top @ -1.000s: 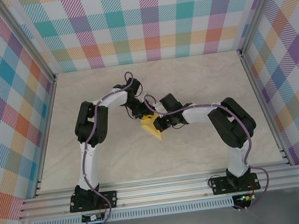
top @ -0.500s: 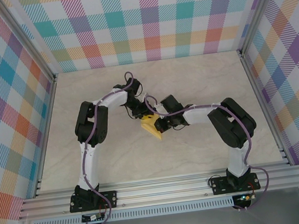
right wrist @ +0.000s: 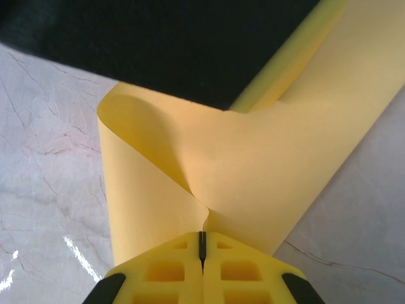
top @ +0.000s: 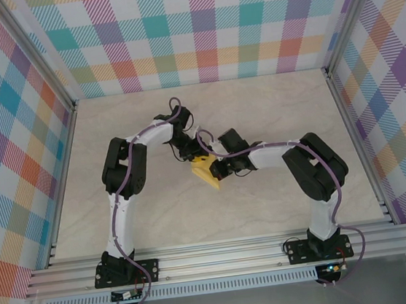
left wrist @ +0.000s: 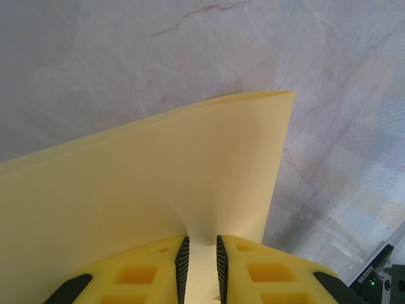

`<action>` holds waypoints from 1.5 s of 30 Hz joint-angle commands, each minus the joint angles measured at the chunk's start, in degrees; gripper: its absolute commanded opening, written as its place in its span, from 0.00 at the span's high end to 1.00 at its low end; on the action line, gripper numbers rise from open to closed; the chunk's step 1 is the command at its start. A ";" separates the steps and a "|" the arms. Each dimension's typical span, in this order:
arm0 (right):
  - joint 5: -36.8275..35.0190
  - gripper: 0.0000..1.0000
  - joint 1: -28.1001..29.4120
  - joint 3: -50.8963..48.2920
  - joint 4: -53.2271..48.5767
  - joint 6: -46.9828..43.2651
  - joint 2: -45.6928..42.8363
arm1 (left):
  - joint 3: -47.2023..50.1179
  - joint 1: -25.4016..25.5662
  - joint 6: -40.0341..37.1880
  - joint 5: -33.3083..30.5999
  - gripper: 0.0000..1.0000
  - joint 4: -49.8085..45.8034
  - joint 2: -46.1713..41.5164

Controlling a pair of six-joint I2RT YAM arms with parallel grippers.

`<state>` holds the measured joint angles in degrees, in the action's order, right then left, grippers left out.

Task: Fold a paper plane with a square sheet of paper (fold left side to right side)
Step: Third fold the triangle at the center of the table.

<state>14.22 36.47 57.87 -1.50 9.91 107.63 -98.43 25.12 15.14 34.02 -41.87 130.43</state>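
Square sheet of paper (left wrist: 158, 190), thin, smooth and yellow-orange, lies on the table under both grippers. The left gripper (left wrist: 202, 248) presses down on the paper, fingers slightly apart; the right gripper (right wrist: 202, 244) is clamped tight on an edge. The right wrist view shows a curl beyond its fingertips; overhead it reads as a pointed wedge.
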 commanded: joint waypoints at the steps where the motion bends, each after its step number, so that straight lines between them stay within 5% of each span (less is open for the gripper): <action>1: 0.03 1.00 -0.35 1.37 -0.92 0.41 -1.92 | 0.08 1.24 -0.83 -0.63 0.79 -1.29 2.71; 45: -0.10 1.00 -0.34 -0.82 -2.67 2.09 1.44 | -0.25 1.41 -1.08 -0.51 0.79 -1.72 2.26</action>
<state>13.43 36.36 59.51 -3.03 10.76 108.79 -98.48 25.12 15.11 34.04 -41.89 130.45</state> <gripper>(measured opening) 0.026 0.212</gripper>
